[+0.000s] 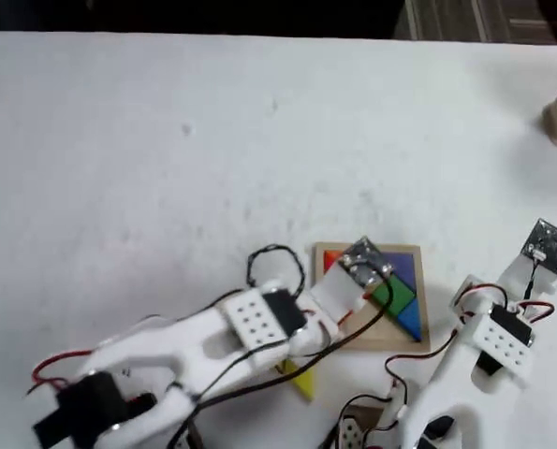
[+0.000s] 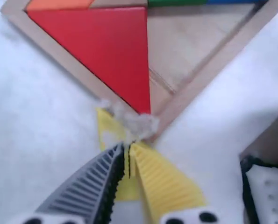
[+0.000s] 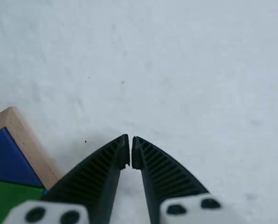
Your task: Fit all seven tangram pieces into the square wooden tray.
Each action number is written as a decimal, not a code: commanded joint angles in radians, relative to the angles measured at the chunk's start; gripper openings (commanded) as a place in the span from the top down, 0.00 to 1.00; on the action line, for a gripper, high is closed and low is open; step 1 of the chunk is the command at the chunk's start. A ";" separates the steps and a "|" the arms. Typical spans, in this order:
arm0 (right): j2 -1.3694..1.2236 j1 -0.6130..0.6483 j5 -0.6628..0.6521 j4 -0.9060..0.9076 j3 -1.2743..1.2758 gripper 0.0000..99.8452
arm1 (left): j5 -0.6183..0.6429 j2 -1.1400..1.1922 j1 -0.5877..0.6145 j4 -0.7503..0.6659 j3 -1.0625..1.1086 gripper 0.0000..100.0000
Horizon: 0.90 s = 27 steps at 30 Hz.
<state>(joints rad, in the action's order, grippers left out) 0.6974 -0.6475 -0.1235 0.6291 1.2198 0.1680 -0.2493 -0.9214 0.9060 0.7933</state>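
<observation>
At tray [image 2: 213, 70] corner, left jaws together over yellow piece [image 2: 108, 133]; right jaws together, empty.

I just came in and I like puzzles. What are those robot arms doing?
Two robot arms are doing a puzzle of coloured pieces in a wooden tray. The left arm has its jaws shut right at a yellow piece, which lies on the table just outside the tray's corner. Inside the tray, a red triangle sits beside a bare gap. The right arm is over the table next to the tray, with its jaws shut on nothing.
</observation>
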 commanded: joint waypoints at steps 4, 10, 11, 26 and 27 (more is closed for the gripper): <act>0.012 -0.008 0.011 -0.021 -0.048 0.98 | 0.015 -0.170 -0.064 -0.158 0.175 0.95; 0.012 -0.007 0.011 -0.022 -0.048 0.98 | 0.015 -0.173 -0.259 -0.169 0.250 0.95; 0.012 -0.007 0.011 -0.022 -0.048 0.98 | 0.015 -0.173 -0.282 -0.169 0.256 0.95; 0.013 0.013 0.006 -0.025 -0.034 0.98 | 0.017 0.038 -0.119 -0.043 0.124 0.95; 0.013 0.013 0.006 -0.025 -0.034 0.98 | 0.017 0.073 -0.110 -0.025 0.097 0.95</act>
<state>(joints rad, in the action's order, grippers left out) 0.6974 -0.6475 -0.1235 0.6245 1.2198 0.1726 -0.2693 -1.0794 0.8247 0.9697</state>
